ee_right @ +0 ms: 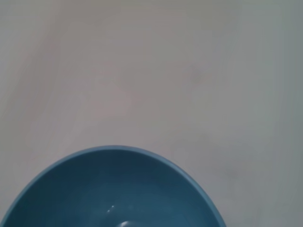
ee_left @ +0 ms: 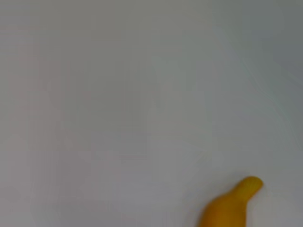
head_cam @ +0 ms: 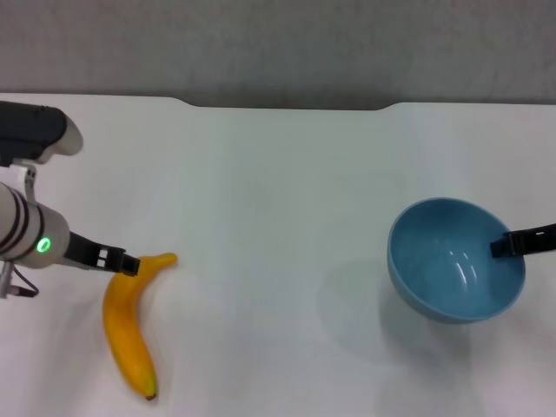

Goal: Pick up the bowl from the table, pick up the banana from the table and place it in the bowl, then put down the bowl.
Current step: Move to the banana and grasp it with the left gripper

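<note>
Bowl point(head_cam: 447, 265) first: round, smooth, light blue with a glossy inside that catches small highlights, tilted a little and lifted off the white table point(head_cam: 278, 191), a soft shadow spread on the surface beneath and to its left. It sits on the right side of the head view. The right gripper point(head_cam: 512, 244) reaches in from the right edge and is clamped on the bowl's rim, one dark finger lying across the inside wall. From the right wrist camera only the bowl's point(ee_right: 113, 189) curved blue rim and inner wall show, with bare table beyond.

Over on the left lies the banana point(head_cam: 129, 326), yellow-orange, curved, flat on the table (short stem pointing toward the middle, dark tip nearest the robot). The left gripper point(head_cam: 122, 261) sits right at the stem end, touching or nearly so; whether its fingers are parted or closed I cannot tell. The left wrist camera catches just the banana's point(ee_left: 232, 203) stem end.
</note>
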`<act>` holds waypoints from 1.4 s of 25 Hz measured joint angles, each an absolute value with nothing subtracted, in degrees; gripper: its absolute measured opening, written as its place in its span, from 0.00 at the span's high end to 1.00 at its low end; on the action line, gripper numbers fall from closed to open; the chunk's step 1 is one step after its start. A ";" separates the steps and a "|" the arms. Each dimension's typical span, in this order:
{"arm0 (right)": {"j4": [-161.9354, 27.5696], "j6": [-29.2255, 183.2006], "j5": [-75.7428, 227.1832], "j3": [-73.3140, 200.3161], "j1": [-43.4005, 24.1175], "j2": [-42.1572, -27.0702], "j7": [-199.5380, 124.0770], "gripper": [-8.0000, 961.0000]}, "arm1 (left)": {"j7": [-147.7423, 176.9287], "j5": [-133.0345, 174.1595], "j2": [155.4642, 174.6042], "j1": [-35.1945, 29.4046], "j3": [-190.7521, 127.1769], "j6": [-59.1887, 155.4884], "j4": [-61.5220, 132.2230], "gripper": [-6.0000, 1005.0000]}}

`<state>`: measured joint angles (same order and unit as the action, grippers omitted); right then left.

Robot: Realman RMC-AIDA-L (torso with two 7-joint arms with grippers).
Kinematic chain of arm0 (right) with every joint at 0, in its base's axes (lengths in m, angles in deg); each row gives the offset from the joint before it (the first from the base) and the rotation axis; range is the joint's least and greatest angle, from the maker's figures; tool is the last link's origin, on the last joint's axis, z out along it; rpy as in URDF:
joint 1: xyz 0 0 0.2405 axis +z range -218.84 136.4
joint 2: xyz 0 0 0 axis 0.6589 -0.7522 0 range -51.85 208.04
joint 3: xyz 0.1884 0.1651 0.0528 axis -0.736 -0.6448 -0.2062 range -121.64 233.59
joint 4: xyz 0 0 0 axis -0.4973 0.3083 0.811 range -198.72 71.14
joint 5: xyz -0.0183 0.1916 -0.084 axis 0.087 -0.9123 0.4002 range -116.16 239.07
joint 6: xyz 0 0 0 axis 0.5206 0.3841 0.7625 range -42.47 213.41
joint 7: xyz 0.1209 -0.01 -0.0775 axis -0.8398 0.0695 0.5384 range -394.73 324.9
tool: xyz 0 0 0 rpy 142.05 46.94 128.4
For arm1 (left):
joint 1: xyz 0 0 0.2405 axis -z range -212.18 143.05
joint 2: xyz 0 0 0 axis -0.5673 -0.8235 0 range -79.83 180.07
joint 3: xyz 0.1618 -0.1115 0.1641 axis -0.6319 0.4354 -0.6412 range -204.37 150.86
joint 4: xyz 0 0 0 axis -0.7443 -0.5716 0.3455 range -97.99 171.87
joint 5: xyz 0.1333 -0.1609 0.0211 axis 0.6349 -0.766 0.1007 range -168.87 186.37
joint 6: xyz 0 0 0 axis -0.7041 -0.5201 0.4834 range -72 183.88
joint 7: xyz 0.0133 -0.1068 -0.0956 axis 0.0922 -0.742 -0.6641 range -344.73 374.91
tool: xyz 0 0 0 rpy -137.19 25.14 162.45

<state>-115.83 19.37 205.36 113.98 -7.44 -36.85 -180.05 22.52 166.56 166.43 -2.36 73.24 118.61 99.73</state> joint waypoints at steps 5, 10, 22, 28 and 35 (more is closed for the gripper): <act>-115.91 19.11 205.37 113.54 -7.11 -36.81 -180.05 0.96 | 19.69 166.91 166.52 -2.83 70.72 118.21 99.52 0.30; -116.21 18.94 205.14 113.54 -6.98 -36.78 -180.05 0.96 | 17.80 167.04 166.56 -2.85 68.46 117.77 99.20 0.31; -117.56 17.58 203.79 113.61 -6.66 -36.83 -179.88 0.96 | 16.15 168.46 166.59 -1.27 65.08 116.70 95.03 0.34; -118.77 16.88 202.25 113.61 -6.67 -36.81 -179.45 0.96 | 16.13 169.43 166.58 -0.32 64.59 116.52 93.76 0.35; -119.76 16.55 201.98 113.55 -7.13 -36.94 -179.42 0.96 | 16.29 169.64 166.56 -0.13 64.61 116.17 93.03 0.37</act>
